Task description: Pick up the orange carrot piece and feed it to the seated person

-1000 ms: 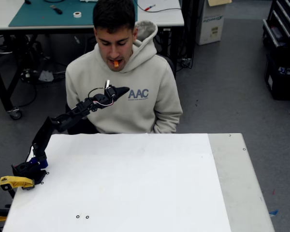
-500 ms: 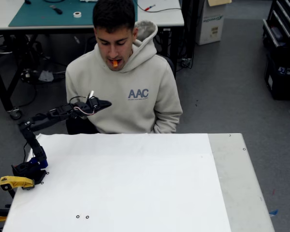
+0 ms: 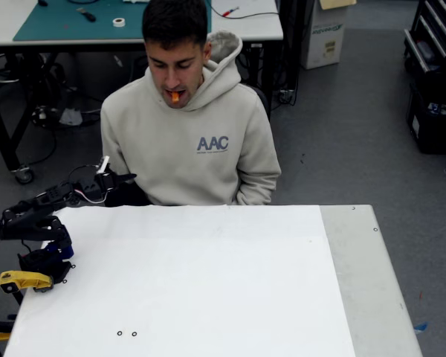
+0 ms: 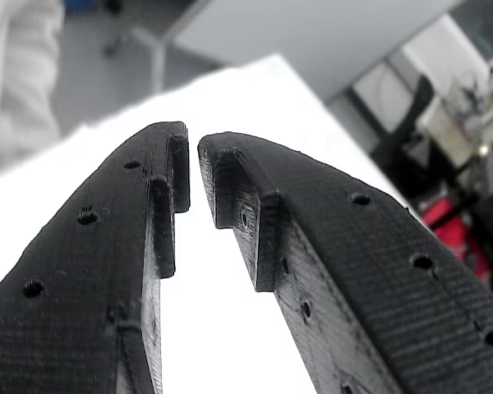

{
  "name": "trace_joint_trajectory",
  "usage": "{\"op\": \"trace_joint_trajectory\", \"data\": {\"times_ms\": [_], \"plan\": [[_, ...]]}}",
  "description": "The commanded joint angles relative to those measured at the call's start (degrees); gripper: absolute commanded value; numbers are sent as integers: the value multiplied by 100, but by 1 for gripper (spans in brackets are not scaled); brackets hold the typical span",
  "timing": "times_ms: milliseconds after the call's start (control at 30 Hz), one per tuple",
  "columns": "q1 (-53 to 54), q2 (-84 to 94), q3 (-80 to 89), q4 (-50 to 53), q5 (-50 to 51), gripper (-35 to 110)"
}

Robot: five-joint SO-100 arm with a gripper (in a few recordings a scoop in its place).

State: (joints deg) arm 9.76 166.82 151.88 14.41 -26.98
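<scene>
Orange carrot piece (image 3: 177, 96) sits between lips of seated person (image 3: 189, 134), who is at far side of white table (image 3: 208, 297) in beige hoodie. Black gripper (image 3: 126, 178) at table's far-left corner, low, well apart from carrot, pointing right toward person's arm. Wrist view: gripper (image 4: 194, 156) jaws nearly closed, narrow slit at tips, nothing held. Yellow clamp (image 3: 24, 280) at arm base, left table edge.
</scene>
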Motion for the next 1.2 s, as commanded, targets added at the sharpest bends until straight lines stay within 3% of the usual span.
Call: {"op": "trace_joint_trajectory", "data": {"times_ms": [0, 500, 867, 1167], "plan": [[-158, 1028, 316, 18, 563, -2], [-606, 2145, 1468, 237, 1925, -2], [-791, 2145, 1380, 2777, 3322, -2], [-914, 2145, 1380, 4693, 3480, -2]]}}
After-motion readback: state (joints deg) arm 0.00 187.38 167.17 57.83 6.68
